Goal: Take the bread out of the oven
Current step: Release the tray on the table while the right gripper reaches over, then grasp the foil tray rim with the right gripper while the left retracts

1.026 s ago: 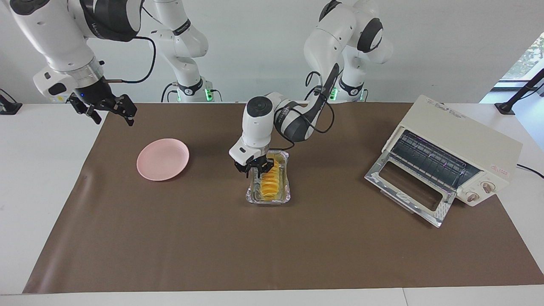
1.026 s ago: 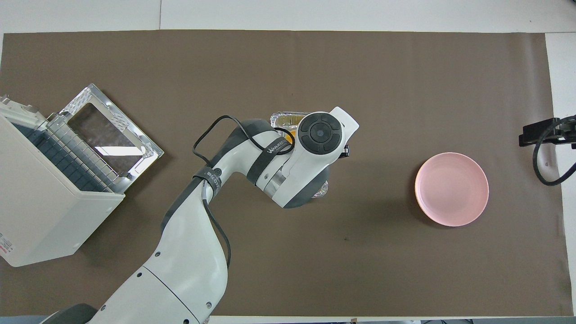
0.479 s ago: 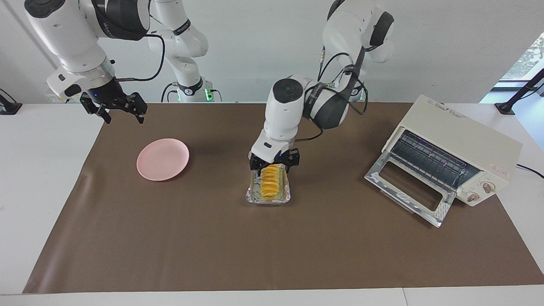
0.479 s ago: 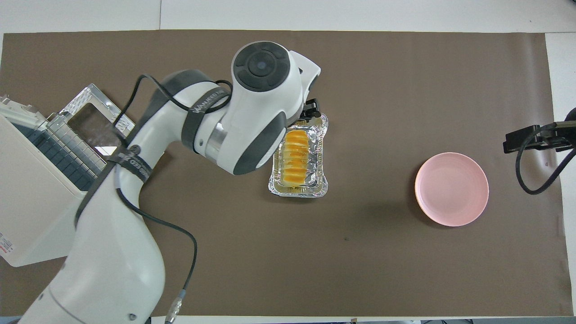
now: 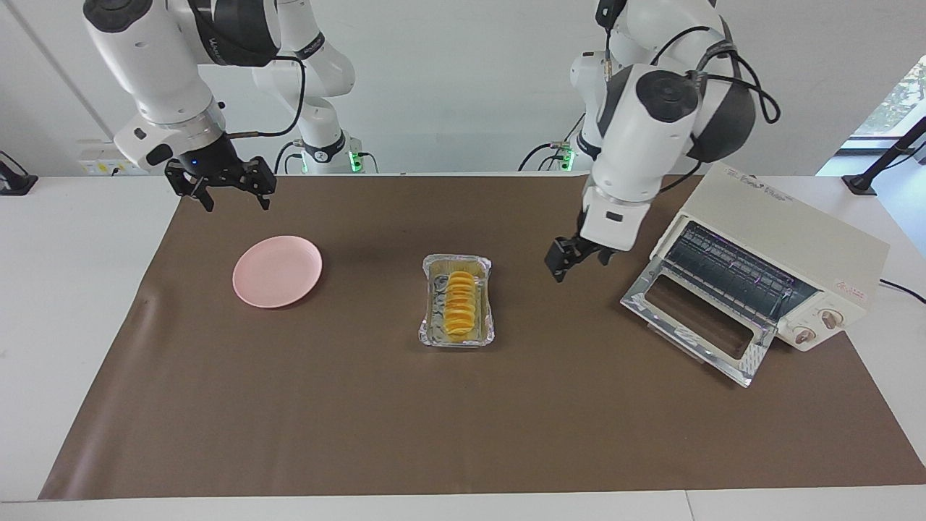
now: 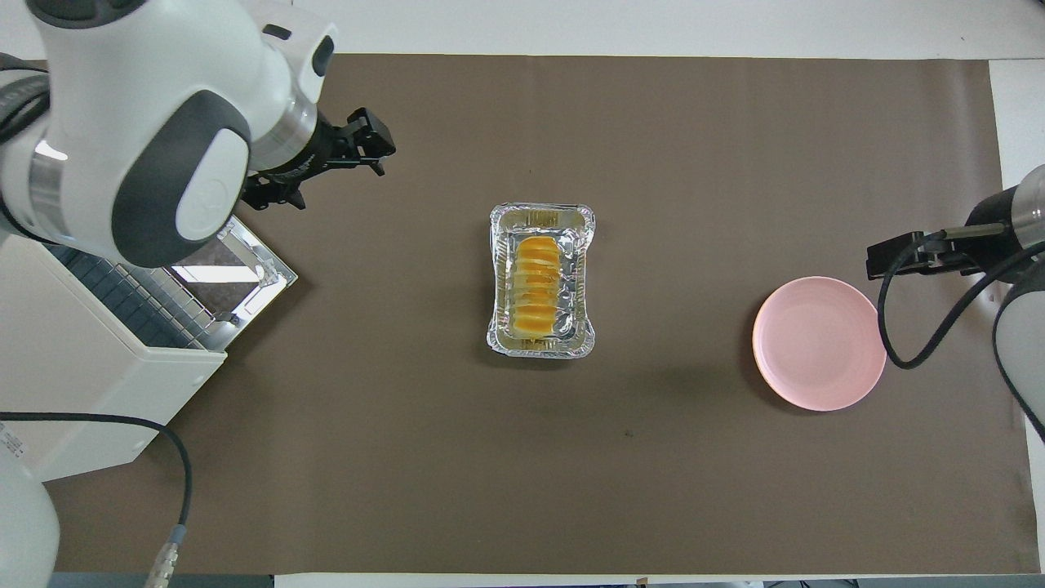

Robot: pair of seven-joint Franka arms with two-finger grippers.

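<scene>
The golden ridged bread (image 5: 458,305) (image 6: 537,282) lies in a crinkled foil tray (image 5: 428,334) (image 6: 499,278) on the brown mat at mid-table, outside the oven. The cream oven (image 5: 785,231) (image 6: 82,384) stands at the left arm's end with its glass door (image 5: 694,318) (image 6: 245,282) dropped open; only the wire rack shows inside it. My left gripper (image 5: 579,264) (image 6: 326,163) hangs open and empty in the air over the mat between the tray and the oven door. My right gripper (image 5: 221,192) (image 6: 898,251) is open and empty, raised over the mat's edge by the pink plate.
A pink round plate (image 5: 277,270) (image 6: 819,343) lies on the mat toward the right arm's end. The brown mat (image 5: 463,420) covers most of the white table. The oven's cable (image 6: 175,490) trails at the left arm's end of the table.
My left gripper has left the foil tray, risen and swung toward the oven; the tray with the bread stays at mid-table. My right gripper has drifted toward the plate.
</scene>
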